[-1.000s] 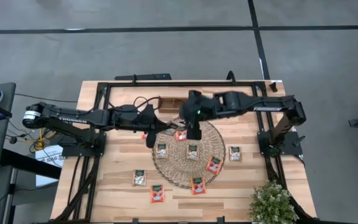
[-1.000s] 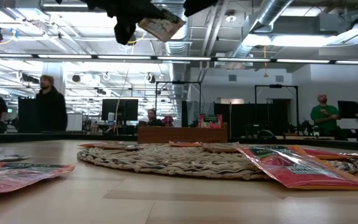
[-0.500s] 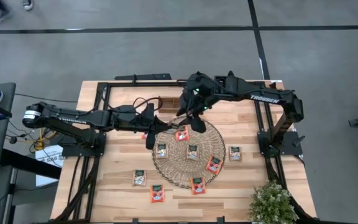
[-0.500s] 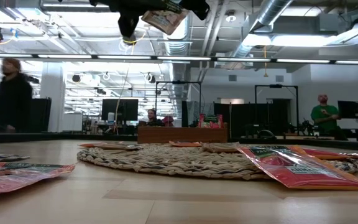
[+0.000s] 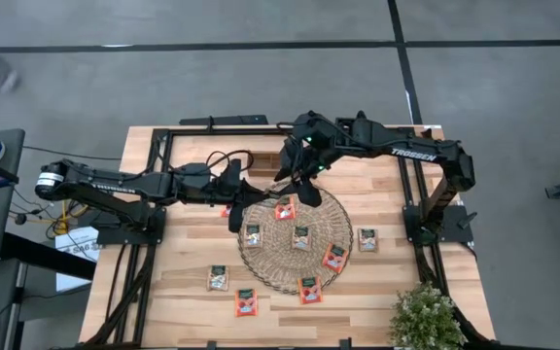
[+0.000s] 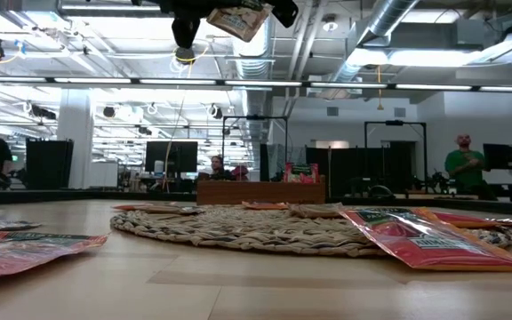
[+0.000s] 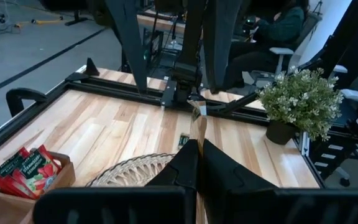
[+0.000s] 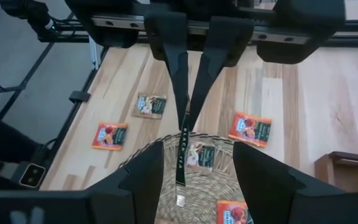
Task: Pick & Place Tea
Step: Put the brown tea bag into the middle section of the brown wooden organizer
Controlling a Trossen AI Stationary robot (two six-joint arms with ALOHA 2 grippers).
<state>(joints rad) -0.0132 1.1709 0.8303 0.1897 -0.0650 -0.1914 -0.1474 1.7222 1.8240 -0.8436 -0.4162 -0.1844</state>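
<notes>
Since the earlier frame the right arm has turned its tool almost in place. Its right tool (image 8: 194,163) gapes around a tea packet (image 8: 180,163) pinched edge-on by the shut left tool (image 7: 196,163). Closing off-centre could drop it. The wooden surface (image 5: 188,282) carries loose packets (image 5: 246,302); people stand behind.

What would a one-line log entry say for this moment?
left hand: shut on tea packet, held aloft | right hand: open, facing packet
</notes>
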